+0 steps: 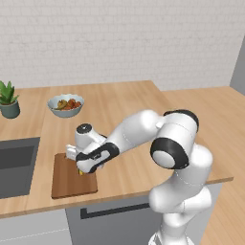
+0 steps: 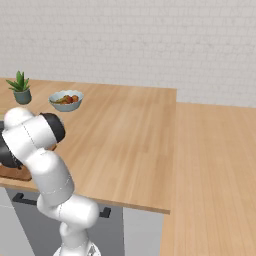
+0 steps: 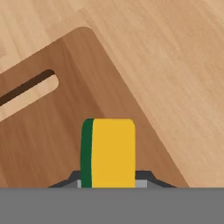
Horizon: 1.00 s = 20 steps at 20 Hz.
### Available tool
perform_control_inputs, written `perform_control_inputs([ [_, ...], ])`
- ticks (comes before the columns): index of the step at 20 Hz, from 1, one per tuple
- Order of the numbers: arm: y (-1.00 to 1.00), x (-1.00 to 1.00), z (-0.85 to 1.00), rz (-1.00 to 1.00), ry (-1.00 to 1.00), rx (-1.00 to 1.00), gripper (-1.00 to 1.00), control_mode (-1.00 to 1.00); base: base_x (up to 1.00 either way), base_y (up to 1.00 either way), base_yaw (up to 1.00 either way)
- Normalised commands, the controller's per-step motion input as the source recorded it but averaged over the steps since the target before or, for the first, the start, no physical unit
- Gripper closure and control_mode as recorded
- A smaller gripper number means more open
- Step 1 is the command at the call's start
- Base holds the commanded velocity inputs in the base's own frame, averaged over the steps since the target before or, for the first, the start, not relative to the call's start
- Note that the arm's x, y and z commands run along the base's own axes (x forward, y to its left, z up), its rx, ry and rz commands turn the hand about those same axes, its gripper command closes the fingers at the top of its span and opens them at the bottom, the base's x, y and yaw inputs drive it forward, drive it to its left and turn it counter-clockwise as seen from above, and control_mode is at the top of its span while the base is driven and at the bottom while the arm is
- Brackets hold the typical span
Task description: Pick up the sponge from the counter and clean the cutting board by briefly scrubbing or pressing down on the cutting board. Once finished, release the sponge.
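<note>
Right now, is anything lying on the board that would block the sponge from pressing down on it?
Nothing visible does. The pincer holds the sponge over the board, and the dark wood below and around it is bare; just the slot handle lies off to one side.

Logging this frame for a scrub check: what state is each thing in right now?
sponge: held on edge between the fingers, over the board, green face to one side.
gripper: shut on the sponge, low over the board.
cutting board: flat on the counter, slot handle unobstructed.
counter: bears board, bowl and plant.
bowl: upright, filled with fruit.
potted plant: upright.
sink: nothing visible in the basin.
</note>
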Motion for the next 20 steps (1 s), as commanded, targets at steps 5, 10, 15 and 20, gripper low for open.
perform_control_inputs([
  [5, 0.02, 0.71, 0.0, -0.1, 0.0, -0.03, 1.0, -1.0, 0.0, 0.0, 0.0],
  [10, 0.36, 0.09, 0.0, -0.07, 0.0, -0.05, 1.0, -1.0, 0.0, 0.0, 0.0],
  [15, 0.26, -0.3, -0.07, -0.07, 0.0, -0.02, 1.0, -1.0, 0.0, 0.0, 0.0],
  [20, 0.0, -0.96, -0.4, -0.07, 0.0, 0.0, 1.0, -1.0, 0.0, 0.0, 0.0],
])
